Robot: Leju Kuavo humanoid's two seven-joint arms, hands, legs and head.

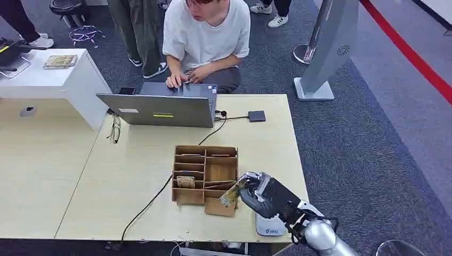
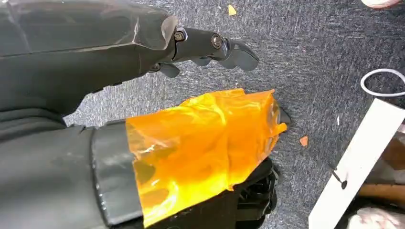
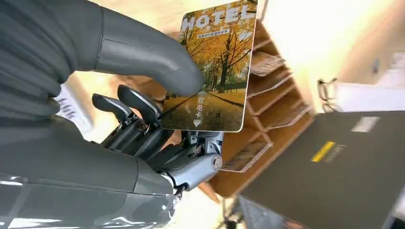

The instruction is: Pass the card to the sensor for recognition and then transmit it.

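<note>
**Operator:** Grey carpet [image 1: 368, 138] is surrounding a pale wooden counter [image 1: 133, 176]. What is sitting on it?

**Technician:** A cardboard organiser [image 1: 205, 178] with several compartments is standing near the front edge. One left compartment is holding a small printed item [image 1: 185, 182]; the contents of the others are too small to make out. Behind it, an open laptop [image 1: 157, 109] is occupying the far edge, where a person [image 1: 207, 40] is typing.

**Operator:** Where is the card?

**Technician:** The right hand [image 1: 264, 193] is pinching the card [image 3: 215, 67] between thumb and fingers, just beside the organiser's front right corner. The card is showing an autumn tree scene and the word "HOTEL".

**Operator:** Open room?

**Technician:** Bare counter is lying left of the organiser, crossed by a black cable [image 1: 154, 197]. A white device [image 1: 269, 226] is sitting at the front right edge, partly hidden by the arm.

**Operator:** And the left hand?

**Technician:** The left hand [image 2: 210, 47] is hanging over the carpet, fingers open, holding nothing. Orange film [image 2: 200, 148] is covering part of it.
</note>
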